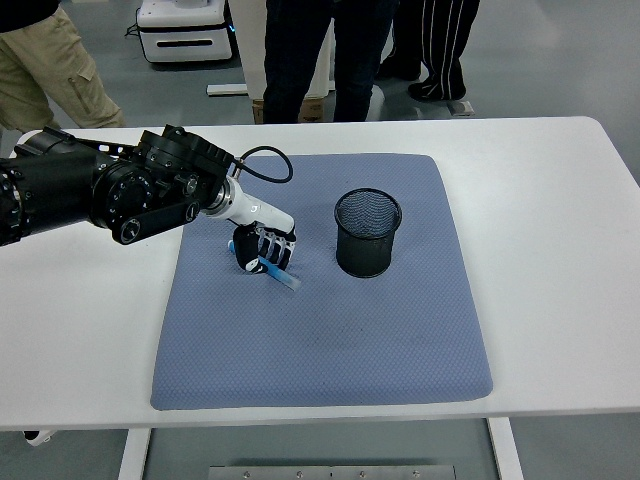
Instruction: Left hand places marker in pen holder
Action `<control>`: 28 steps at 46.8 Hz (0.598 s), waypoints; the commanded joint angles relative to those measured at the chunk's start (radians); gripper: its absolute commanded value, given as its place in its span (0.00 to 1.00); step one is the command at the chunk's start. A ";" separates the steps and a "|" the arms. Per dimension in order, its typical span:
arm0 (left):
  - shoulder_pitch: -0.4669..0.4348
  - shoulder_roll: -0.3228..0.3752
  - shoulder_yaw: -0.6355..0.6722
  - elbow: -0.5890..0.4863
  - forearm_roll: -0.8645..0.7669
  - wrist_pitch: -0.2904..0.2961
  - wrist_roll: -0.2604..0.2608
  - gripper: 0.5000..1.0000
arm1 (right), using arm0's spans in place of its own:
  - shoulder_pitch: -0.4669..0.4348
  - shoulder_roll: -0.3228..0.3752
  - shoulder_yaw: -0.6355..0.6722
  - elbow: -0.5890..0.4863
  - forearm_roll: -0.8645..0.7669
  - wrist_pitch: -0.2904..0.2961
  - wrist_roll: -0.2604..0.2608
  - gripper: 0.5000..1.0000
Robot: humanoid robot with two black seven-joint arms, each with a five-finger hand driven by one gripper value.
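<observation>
A blue marker [283, 276] sticks out down and to the right from my left hand [262, 250], whose fingers are curled around it, over the blue-grey mat [330, 330]. The marker tilts, with its lower end close to the mat. A black mesh pen holder [367, 232] stands upright on the mat, to the right of the hand and apart from it. My left arm reaches in from the left edge. The right arm is out of view.
The mat lies in the middle of the white table [560, 250]. Several people's legs [300, 60] stand beyond the far edge, with a white machine base [185, 30] on the floor behind.
</observation>
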 commanded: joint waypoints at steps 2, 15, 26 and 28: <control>0.000 0.000 0.000 -0.004 0.000 -0.003 -0.007 0.20 | 0.000 0.000 0.000 0.000 0.000 0.000 -0.001 1.00; -0.005 0.002 0.000 -0.009 0.000 -0.011 -0.012 0.31 | 0.000 0.000 0.000 0.000 0.000 0.000 -0.001 1.00; -0.008 0.002 0.000 -0.010 0.001 -0.020 -0.012 0.34 | 0.000 0.000 0.000 0.000 0.000 0.000 0.000 1.00; -0.008 0.002 0.000 -0.010 0.008 -0.020 -0.012 0.33 | 0.000 0.000 0.000 0.000 0.000 0.000 -0.001 1.00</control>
